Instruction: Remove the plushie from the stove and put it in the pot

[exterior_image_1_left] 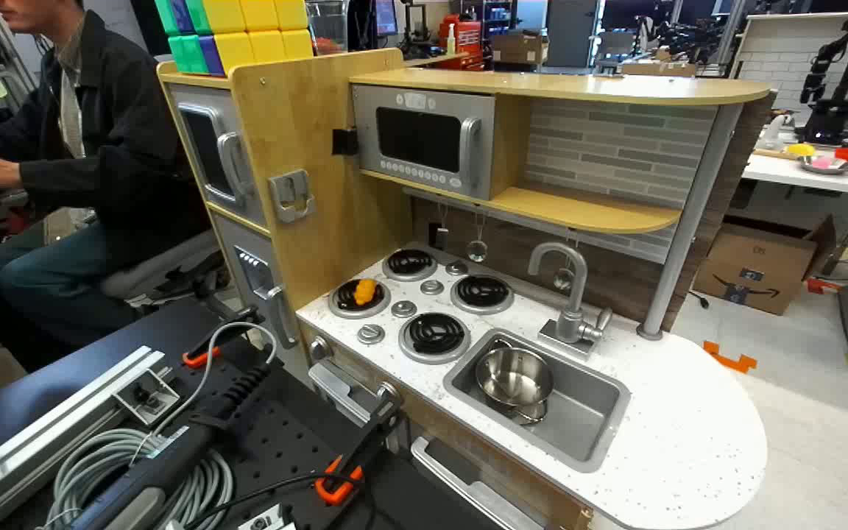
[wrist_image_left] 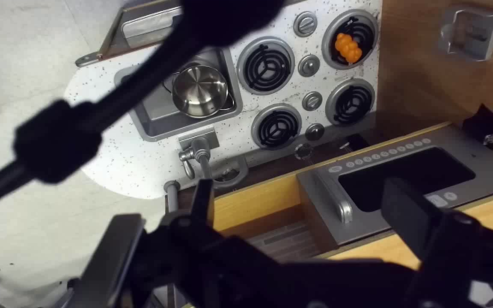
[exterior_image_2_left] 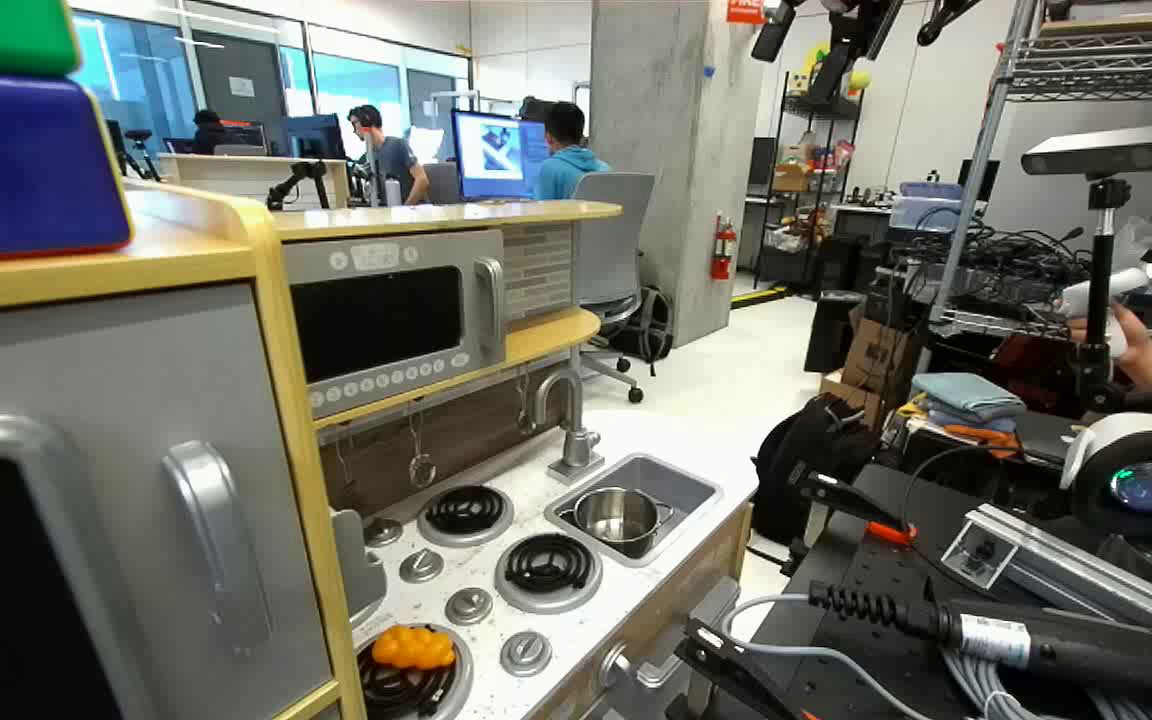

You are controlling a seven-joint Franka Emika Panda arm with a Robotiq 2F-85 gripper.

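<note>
A small orange plushie (exterior_image_1_left: pixel 365 292) lies on a front burner of the white stove (exterior_image_1_left: pixel 430 303), the burner by the tall wooden side panel. The plushie also shows in an exterior view (exterior_image_2_left: pixel 413 647) and in the wrist view (wrist_image_left: pixel 348 48). The shiny steel pot (exterior_image_1_left: pixel 514 377) stands upright in the sink basin and looks empty. It also shows in an exterior view (exterior_image_2_left: pixel 616 515) and in the wrist view (wrist_image_left: pixel 199 91). My gripper (wrist_image_left: pixel 300 192) is open and empty, high above the play kitchen, with the microwave and shelf below its fingers. The gripper is in only one exterior view.
The grey microwave box (exterior_image_1_left: pixel 424 140) and wooden shelf (exterior_image_1_left: pixel 586 210) overhang the rear of the cooktop. A grey faucet (exterior_image_1_left: pixel 575 294) rises behind the sink basin (exterior_image_1_left: pixel 586 419). The tall side panel (exterior_image_1_left: pixel 313 177) borders the stove. A blurred dark cable (wrist_image_left: pixel 122 98) crosses the wrist view.
</note>
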